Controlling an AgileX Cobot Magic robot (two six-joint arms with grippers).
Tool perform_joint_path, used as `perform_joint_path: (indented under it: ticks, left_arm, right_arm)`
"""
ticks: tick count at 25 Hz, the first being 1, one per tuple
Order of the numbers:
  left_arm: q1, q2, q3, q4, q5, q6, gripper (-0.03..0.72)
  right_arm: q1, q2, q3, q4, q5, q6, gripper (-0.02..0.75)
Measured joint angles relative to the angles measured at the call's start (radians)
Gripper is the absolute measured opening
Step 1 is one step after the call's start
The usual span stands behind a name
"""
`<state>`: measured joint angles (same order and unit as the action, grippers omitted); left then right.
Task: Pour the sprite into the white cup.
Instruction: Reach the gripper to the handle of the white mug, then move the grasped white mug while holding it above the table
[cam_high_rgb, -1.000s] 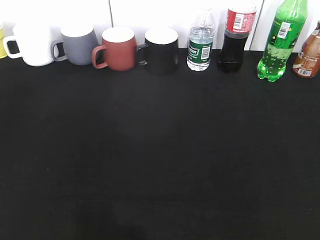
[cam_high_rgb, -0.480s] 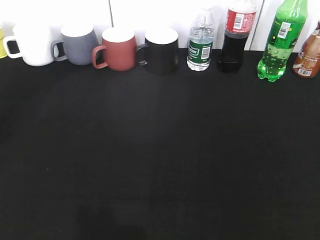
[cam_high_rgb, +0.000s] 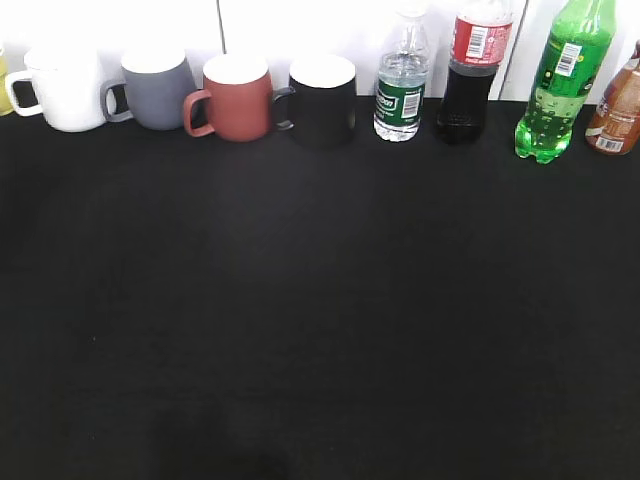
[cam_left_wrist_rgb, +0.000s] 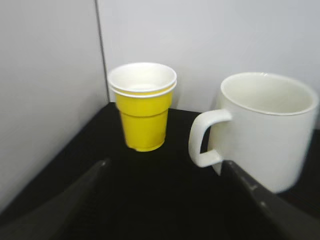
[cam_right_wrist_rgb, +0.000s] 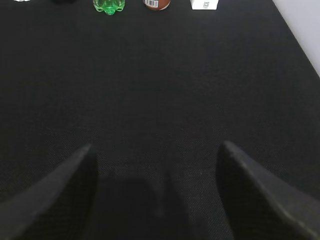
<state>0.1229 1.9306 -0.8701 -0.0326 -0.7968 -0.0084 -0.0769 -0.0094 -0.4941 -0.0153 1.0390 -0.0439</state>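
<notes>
The white cup (cam_high_rgb: 65, 90) is being kept upright at the 10 o'clock end of a row along the back of the worktop (cam_high_rgb: 320, 300), and the sprite (cam_high_rgb: 558, 85) is being stood well apart at 2 o'clock, probably so each arm is given its own item. The left gripper (cam_left_wrist_rgb: 165, 200) is being held low and level before the white cup (cam_left_wrist_rgb: 267, 127), jaws spread, a yellow cup (cam_left_wrist_rgb: 143, 105) at 11 o'clock. The right gripper (cam_right_wrist_rgb: 157, 192) is being held spread and empty, tilted down, with the sprite (cam_right_wrist_rgb: 109, 5) far off at 11 o'clock.
</notes>
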Motion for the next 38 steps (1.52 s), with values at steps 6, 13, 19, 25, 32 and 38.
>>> perform_joint_path:
  ticks: [6, 13, 19, 25, 32, 38]
  left_arm:
    - [0.000, 0.235, -0.267, 0.024, 0.032, 0.000, 0.429]
    - [-0.001, 0.359, -0.457, 0.025, 0.043, -0.004, 0.329]
    - [-0.004, 0.392, -0.513, 0.048, 0.063, -0.032, 0.057]
    - [-0.004, 0.401, -0.506, 0.040, 0.015, -0.051, 0.045]
    - [-0.013, 0.131, -0.272, 0.027, -0.064, -0.060, 0.045]
    - [-0.095, -0.412, 0.087, 0.157, -0.017, -0.072, 0.043]
  right_arm:
    - [0.000, 0.000, 0.000, 0.000, 0.000, 0.000, 0.554]
    - [0.000, 0.000, 0.000, 0.000, 0.000, 0.000, 0.554]
    - [0.000, 0.000, 0.000, 0.000, 0.000, 0.000, 0.554]
    - [0.000, 0.000, 0.000, 0.000, -0.001, 0.000, 0.554]
    - [0.000, 0.000, 0.000, 0.000, -0.001, 0.000, 0.554]
    - [0.000, 0.000, 0.000, 0.002, -0.001, 0.003, 0.554]
